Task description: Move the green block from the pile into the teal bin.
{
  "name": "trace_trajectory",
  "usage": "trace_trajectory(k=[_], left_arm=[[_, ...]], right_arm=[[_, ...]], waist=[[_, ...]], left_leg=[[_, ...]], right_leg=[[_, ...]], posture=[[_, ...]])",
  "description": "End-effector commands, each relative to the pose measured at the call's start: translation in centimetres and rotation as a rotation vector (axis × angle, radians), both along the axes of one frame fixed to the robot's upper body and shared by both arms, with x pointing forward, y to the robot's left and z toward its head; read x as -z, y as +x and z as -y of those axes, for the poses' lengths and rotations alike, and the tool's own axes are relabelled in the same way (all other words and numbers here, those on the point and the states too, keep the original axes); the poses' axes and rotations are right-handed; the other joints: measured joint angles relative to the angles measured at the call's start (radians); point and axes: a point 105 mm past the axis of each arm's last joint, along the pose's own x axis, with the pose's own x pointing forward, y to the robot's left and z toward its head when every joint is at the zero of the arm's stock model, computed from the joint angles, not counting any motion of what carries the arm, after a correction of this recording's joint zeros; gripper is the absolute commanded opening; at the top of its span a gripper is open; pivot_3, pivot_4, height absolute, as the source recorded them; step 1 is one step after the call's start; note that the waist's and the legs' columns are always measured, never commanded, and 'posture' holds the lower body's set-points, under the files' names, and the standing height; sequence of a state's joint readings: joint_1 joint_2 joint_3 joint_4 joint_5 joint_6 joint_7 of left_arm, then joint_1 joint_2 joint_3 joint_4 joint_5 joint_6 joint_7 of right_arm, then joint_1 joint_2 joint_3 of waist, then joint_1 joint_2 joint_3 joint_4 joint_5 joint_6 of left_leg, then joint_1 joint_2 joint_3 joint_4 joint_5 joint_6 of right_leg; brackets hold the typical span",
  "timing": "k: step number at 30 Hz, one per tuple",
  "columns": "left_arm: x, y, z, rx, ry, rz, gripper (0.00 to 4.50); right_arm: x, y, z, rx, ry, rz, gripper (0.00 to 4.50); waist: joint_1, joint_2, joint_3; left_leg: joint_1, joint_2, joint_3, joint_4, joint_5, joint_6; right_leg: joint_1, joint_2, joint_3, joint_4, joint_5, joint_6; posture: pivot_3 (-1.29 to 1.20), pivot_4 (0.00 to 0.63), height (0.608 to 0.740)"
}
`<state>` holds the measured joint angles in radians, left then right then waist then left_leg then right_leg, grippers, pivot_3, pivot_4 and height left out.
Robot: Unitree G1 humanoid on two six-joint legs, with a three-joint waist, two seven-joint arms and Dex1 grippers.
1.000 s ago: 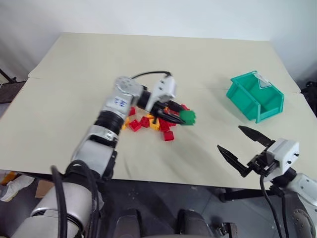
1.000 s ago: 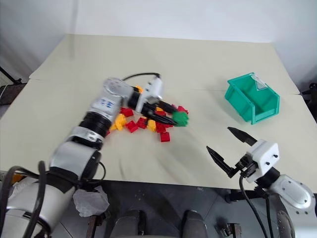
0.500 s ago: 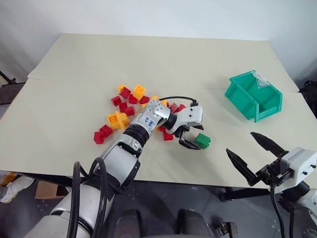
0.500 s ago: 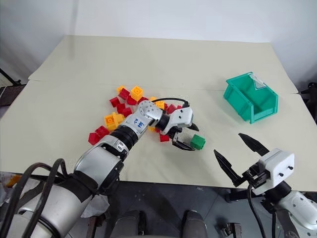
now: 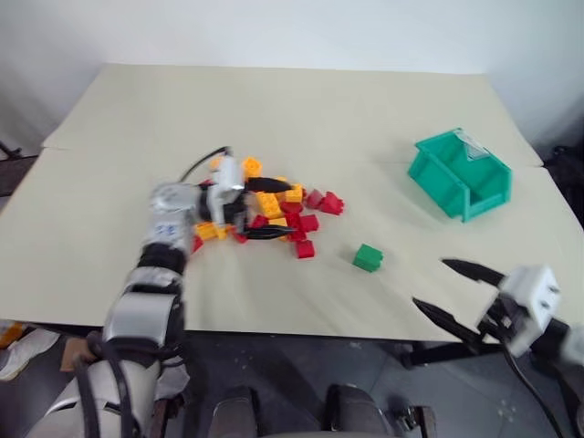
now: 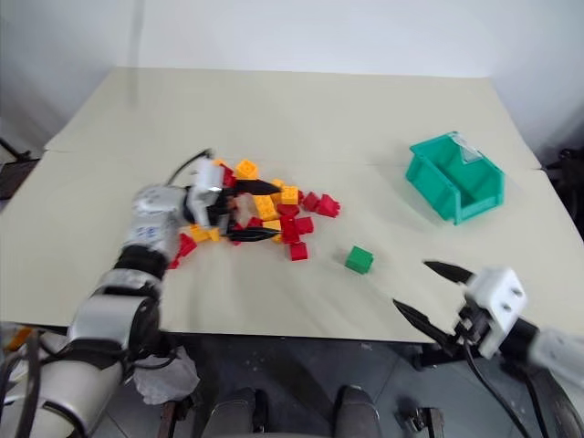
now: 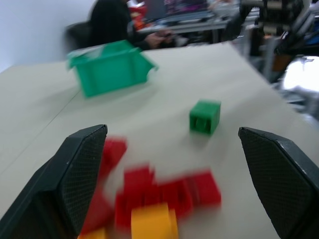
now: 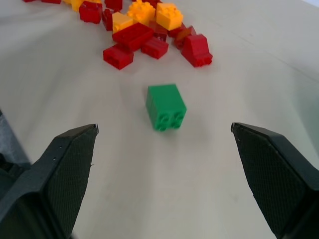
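Note:
The green block (image 5: 368,257) lies by itself on the table, a short way right of the pile (image 5: 290,212) of red and yellow bricks. My left gripper (image 5: 272,210) is open and reaches in from the left over the pile, with nothing between its fingers. In the left wrist view the green block (image 7: 205,116) lies well beyond the open fingers, apart from them. Near the table's front right edge my right gripper (image 5: 433,285) stands open, facing the green block (image 8: 166,106), which lies a little ahead of its fingers. The teal bin (image 5: 436,178) stands at the right, open and upright.
The beige table (image 5: 274,100) stretches bare behind the pile and between the green block and the bin. A cable loops off the left wrist. In the left wrist view, a seated person and desks show beyond the table's far side.
The left gripper has let go of the green block, opened, and pulled back left over the pile. The block stays where it was set down, right of the pile. The right gripper has shifted toward the table's front edge.

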<state>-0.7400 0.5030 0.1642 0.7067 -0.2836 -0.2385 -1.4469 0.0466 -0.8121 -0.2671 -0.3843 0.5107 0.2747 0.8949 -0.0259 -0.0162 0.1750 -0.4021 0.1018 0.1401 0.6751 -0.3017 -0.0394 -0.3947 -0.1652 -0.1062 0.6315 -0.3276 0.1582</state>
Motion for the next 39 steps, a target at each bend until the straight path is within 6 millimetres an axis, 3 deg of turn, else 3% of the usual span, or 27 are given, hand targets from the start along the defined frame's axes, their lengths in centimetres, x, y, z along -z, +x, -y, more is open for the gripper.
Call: trace_trajectory(k=[1, 7, 13, 17, 24, 28, 31, 35, 37, 39], left_arm=[[-1.4, -2.2, -2.4, -0.091, -0.045, 0.035, 4.48], [-0.5, -6.1, -4.4, -0.214, -0.041, -0.011, 4.48], [-0.1, -8.4, -4.5, -0.241, -0.046, -0.054, 4.48], [0.2, -9.0, -4.1, -0.239, -0.055, -0.085, 4.5], [0.4, -8.7, -3.0, -0.208, -0.077, -0.104, 4.5], [-0.7, -8.6, -1.0, -0.143, -0.184, -0.135, 4.5], [-1.0, -8.7, 0.8, -0.121, -0.218, -0.114, 4.5], [-1.6, -7.0, 2.3, -0.202, -0.294, -0.094, 4.5], [-1.3, -6.1, 2.5, -0.257, -0.273, -0.066, 4.5], [-1.4, -5.4, 2.5, -0.293, -0.3, -0.058, 4.5]], right_arm=[[0.9, 2.2, -1.8, -0.068, -0.015, -0.119, 4.5], [1.6, 6.3, -4.3, -0.109, -0.122, -0.201, 4.5], [2.6, 7.6, -4.7, -0.135, -0.201, -0.253, 4.5], [2.5, 7.5, -4.8, -0.158, -0.198, -0.25, 3.64], [1.7, 6.7, -3.9, -0.148, -0.155, -0.229, 1.47], [-0.7, 6.7, -2.0, -0.082, -0.047, -0.148, 1.49], [-4.2, 7.6, 0.2, 0.047, 0.12, -0.032, 1.49], [-8.0, 11.1, 6.9, 0.416, 0.211, 0.106, 1.49], [-8.5, 12.5, 8.9, 0.527, 0.181, 0.145, 1.49], [-8.8, 13.7, 9.7, 0.578, 0.164, 0.159, 1.49]], waist=[[-0.004, 0.001, 0.001], [0.022, 0.001, 0.001], [0.025, 0.001, 0.001], [0.023, 0.001, 0.001], [0.023, 0.001, 0.001], [0.026, 0.001, 0.001], [0.026, 0.001, 0.001], [0.021, 0.002, 0.001], [0.018, 0.002, 0.001], [0.016, 0.002, 0.001]], left_leg=[[0.0, 0.0, -0.001, 0.0, 0.0, 0.0], [-0.003, 0.0, -0.003, 0.007, -0.001, 0.001], [-0.003, 0.0, -0.002, 0.006, -0.001, 0.0], [-0.003, 0.0, -0.002, 0.006, -0.002, 0.0], [-0.003, 0.0, -0.001, 0.006, -0.002, -0.001], [-0.003, 0.0, -0.001, 0.006, -0.002, -0.001], [-0.003, 0.0, -0.001, 0.006, -0.002, -0.001], [-0.002, 0.001, -0.001, 0.007, -0.001, -0.001], [-0.002, 0.001, 0.0, 0.007, -0.001, -0.001], [-0.001, 0.001, 0.001, 0.006, -0.001, -0.001]], right_leg=[[0.0, 0.0, 0.0, 0.002, 0.0, 0.0], [0.0, 0.0, 0.0, 0.005, 0.0, 0.0], [-0.001, 0.0, -0.001, 0.006, 0.0, 0.0], [-0.002, 0.0, 0.0, 0.006, 0.0, 0.0], [-0.002, 0.0, 0.0, 0.006, 0.0, 0.0], [-0.002, 0.0, 0.0, 0.005, 0.0, 0.0], [-0.001, 0.0, 0.0, 0.005, 0.0, 0.0], [-0.001, 0.0, 0.0, 0.006, 0.0, -0.001], [-0.001, 0.0, 0.001, 0.005, 0.0, -0.001], [-0.001, 0.0, 0.001, 0.005, 0.0, -0.001]], posture=[[0.0, 0.15, 0.74], [0.0, 0.15, 0.74], [0.0, 0.15, 0.74], [0.0, 0.15, 0.74], [0.0, 0.15, 0.74], [0.0, 0.15, 0.74], [0.0, 0.15, 0.74], [0.0, 0.15, 0.74], [0.0, 0.15, 0.74], [0.0, 0.15, 0.74]])
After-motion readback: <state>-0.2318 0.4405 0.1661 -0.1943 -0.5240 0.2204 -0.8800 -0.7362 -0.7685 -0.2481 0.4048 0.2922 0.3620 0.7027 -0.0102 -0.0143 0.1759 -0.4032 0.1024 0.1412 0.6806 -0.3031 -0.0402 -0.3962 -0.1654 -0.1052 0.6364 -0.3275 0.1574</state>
